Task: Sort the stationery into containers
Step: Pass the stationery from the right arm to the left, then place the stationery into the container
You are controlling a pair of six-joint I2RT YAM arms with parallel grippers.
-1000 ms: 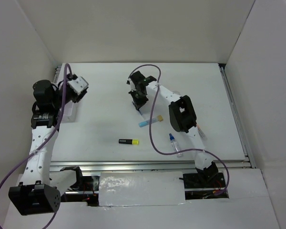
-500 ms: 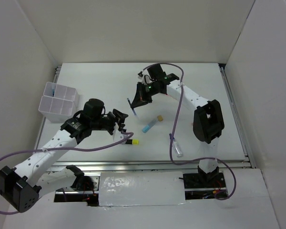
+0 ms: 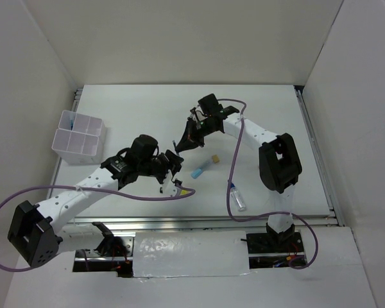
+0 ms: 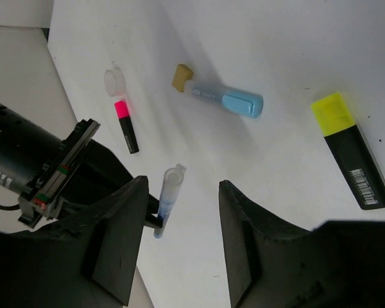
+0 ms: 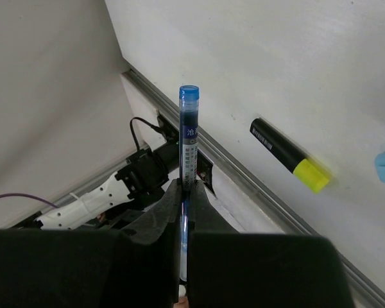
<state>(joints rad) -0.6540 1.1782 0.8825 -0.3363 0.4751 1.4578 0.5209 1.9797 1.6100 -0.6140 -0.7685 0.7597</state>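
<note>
Yellow-capped highlighter (image 4: 353, 153), judged light, stiff and slick, is best pinched mid-barrel; it is seen just beside the spread left pincer (image 4: 183, 192).

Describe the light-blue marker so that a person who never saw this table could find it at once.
Start at the middle of the white table. There the light-blue marker lies flat, just beyond the yellow-capped black highlighter and the blue-capped bottle, as seen from the near edge. It alone has a pale blue body with a small tan end.
</note>
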